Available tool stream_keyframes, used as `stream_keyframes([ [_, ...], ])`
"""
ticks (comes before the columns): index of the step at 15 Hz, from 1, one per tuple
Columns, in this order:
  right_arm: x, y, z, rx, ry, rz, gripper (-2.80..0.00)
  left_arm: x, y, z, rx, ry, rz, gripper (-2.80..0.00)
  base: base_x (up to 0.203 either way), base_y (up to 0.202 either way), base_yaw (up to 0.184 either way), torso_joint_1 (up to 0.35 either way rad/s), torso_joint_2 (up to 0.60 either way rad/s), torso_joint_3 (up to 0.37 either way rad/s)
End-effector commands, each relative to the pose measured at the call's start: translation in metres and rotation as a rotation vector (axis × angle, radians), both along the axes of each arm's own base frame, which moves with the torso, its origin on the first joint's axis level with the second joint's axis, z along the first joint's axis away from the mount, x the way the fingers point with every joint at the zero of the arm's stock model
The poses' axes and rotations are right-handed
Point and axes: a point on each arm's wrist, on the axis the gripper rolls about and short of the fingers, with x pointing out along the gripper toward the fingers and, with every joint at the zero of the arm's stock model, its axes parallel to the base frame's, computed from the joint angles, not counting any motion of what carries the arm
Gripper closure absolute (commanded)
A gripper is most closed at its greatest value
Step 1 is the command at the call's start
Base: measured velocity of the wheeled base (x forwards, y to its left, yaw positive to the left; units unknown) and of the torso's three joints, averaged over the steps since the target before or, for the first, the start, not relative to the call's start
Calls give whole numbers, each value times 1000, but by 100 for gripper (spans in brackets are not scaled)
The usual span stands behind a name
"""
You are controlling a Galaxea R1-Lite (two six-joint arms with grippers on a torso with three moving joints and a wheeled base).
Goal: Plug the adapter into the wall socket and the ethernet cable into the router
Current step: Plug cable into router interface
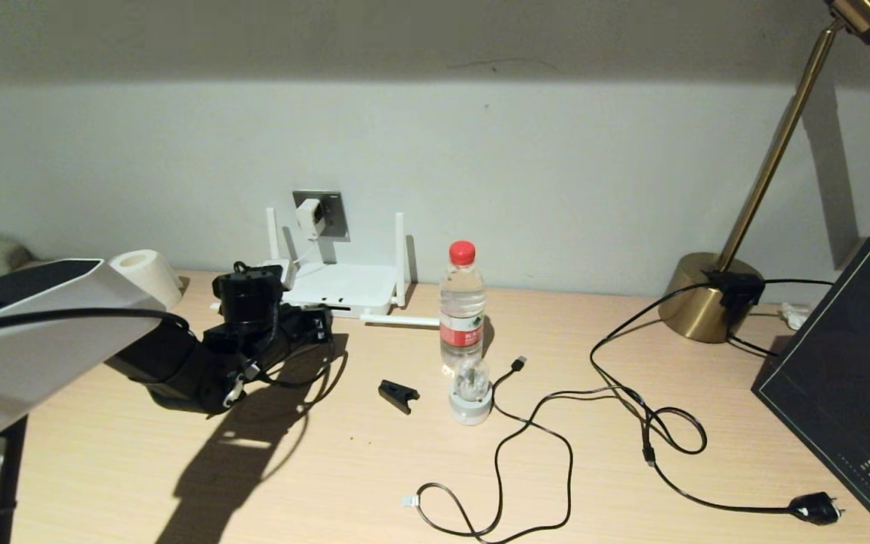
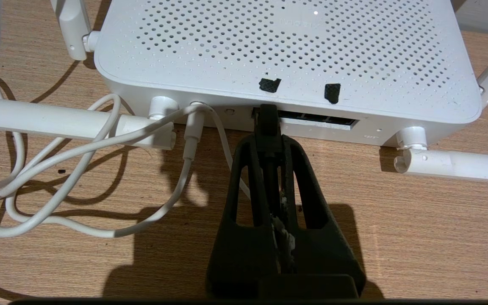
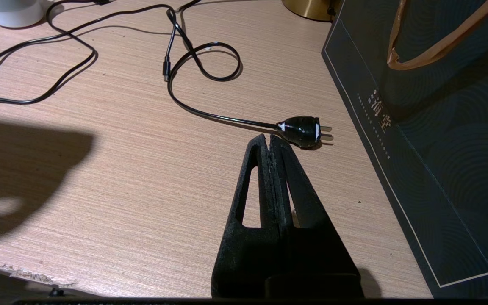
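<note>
The white router [image 1: 338, 289] lies against the wall under the grey wall socket [image 1: 329, 213]. The white adapter [image 1: 309, 217] sits on the socket, and its white cord [image 2: 100, 161] runs to the router [image 2: 286, 55]. My left gripper [image 1: 308, 321] is at the router's near edge. In the left wrist view the left gripper [image 2: 268, 142] is shut on the ethernet cable [image 2: 268, 120], gripping its black boot, whose tip is at the leftmost opening of the port row. My right gripper [image 3: 269, 140] hovers shut and holds nothing above the table's right side.
A water bottle [image 1: 462, 302], a small glass jar [image 1: 470, 393] and a black clip [image 1: 397, 395] stand mid-table. A USB-tipped cable [image 1: 518, 364] and a black cord with a mains plug [image 3: 303, 131] sprawl to the right. A brass lamp [image 1: 707, 298] and a dark bag [image 1: 850, 363] fill the right.
</note>
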Motion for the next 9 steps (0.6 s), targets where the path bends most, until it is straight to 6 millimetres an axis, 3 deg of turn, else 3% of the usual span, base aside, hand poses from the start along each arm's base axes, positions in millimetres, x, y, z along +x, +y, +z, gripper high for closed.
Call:
stream_keyframes([
  [1, 0, 0, 0, -1, 2, 1, 0, 1, 0, -2, 0, 3, -1, 0, 0, 0, 0, 0, 0, 0],
  [9, 0, 0, 0, -1, 3, 1, 0, 5, -1, -8, 1, 12, -1, 0, 0, 0, 0, 0, 0, 0],
])
